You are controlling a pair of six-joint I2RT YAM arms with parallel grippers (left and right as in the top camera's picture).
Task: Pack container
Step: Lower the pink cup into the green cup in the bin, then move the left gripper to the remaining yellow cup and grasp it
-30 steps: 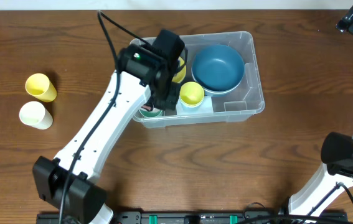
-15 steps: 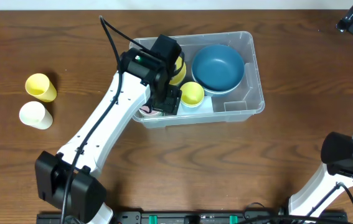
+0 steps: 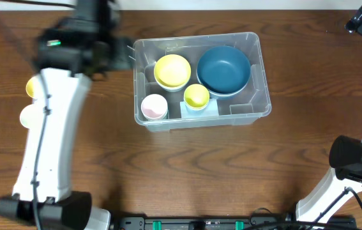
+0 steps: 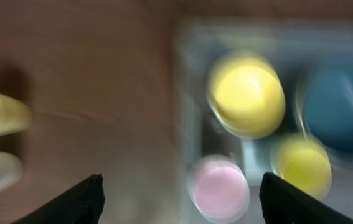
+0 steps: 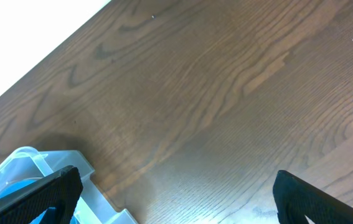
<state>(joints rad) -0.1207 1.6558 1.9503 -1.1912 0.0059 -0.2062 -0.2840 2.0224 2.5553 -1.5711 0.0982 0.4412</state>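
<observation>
1. The container (image 3: 259, 64) sits on the wooden table (image 3: 200, 172), toward the far edge and roughly mid-table.
2. Inside it there's a yellow bowl (image 3: 172, 70) right next to a blue bowl (image 3: 224, 69). In front of those are a pink cup (image 3: 154, 107) and a yellow cup (image 3: 196, 96), both mouth-up.
3. The left gripper (image 4: 181, 186) hangs just left of the container. The wrist view is badly smeared, but the fingers look spread wide with nothing between them.
4. The right gripper (image 5: 176, 186) is spread wide too and empty, over the far right of the table. Only a corner of the container shows at the bottom left of its view.
5. Far left on the table are a loose yellow cup (image 3: 31, 86) and a white cup (image 3: 27, 116), both partly hidden by the left arm.
</observation>
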